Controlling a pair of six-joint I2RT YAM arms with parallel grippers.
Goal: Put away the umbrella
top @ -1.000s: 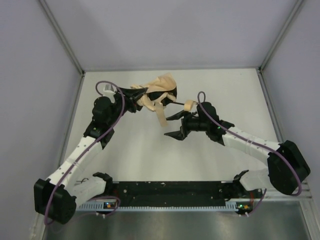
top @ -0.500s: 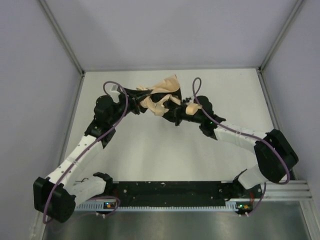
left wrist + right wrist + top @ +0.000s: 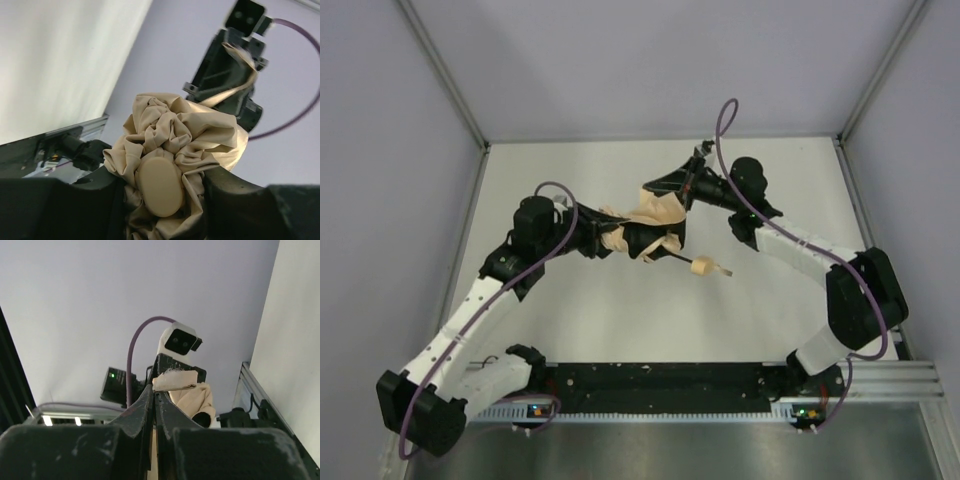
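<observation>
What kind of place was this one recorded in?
Probably a lab robot cell, not a home: a plain white table boxed in by blank pale walls on aluminium framing, with left arm and right arm bolted to a black rail at its near edge.

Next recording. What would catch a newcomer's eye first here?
A crumpled beige umbrella at mid-table, gripped from both sides: the left gripper clamps the bunched canopy, and the right gripper is shut on a thin strip of its fabric. Its tan handle sticks out on the black shaft toward the near right.
</observation>
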